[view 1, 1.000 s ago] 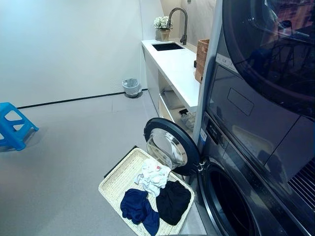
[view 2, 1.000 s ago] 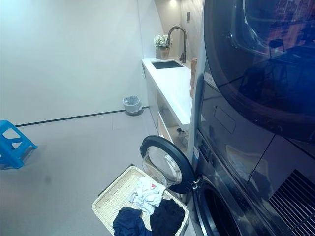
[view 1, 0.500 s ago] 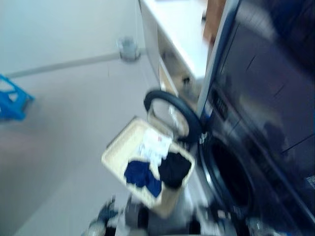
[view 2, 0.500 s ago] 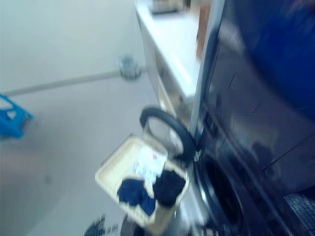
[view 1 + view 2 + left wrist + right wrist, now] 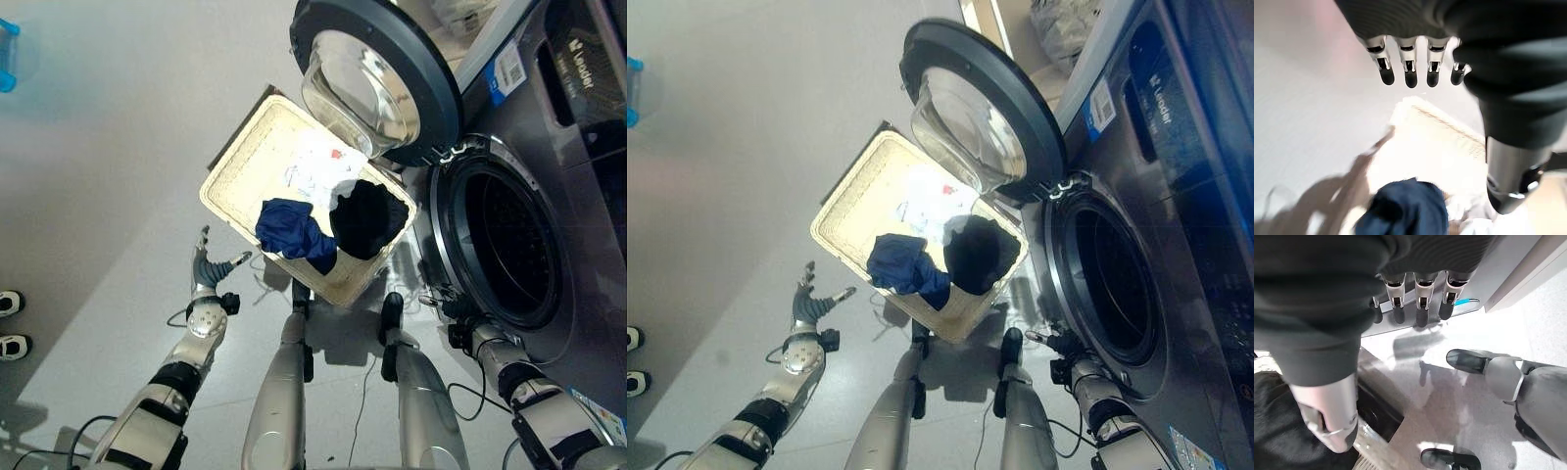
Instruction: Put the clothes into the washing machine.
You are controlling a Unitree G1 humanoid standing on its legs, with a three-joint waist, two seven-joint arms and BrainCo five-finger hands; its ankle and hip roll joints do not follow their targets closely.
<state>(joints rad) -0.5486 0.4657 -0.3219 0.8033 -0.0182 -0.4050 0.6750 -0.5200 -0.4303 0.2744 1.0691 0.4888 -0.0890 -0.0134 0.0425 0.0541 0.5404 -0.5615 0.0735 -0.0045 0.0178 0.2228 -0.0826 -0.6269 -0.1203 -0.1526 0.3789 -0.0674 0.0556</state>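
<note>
— What could go wrong?

— Both hands are empty, fingers straight. The left hand (image 5: pixel 205 266) hangs over bare floor beside the basket (image 5: pixel 235 176), so a reach could clip its rim. The right hand (image 5: pixel 1061 345) sits low by the drum (image 5: pixel 509 240).

— And the clothes?

— All in the basket: blue (image 5: pixel 291 228), black (image 5: pixel 367 217), white (image 5: pixel 318 172). The door (image 5: pixel 377 83) overhangs the basket's far end and could snag a lifted piece.
</note>
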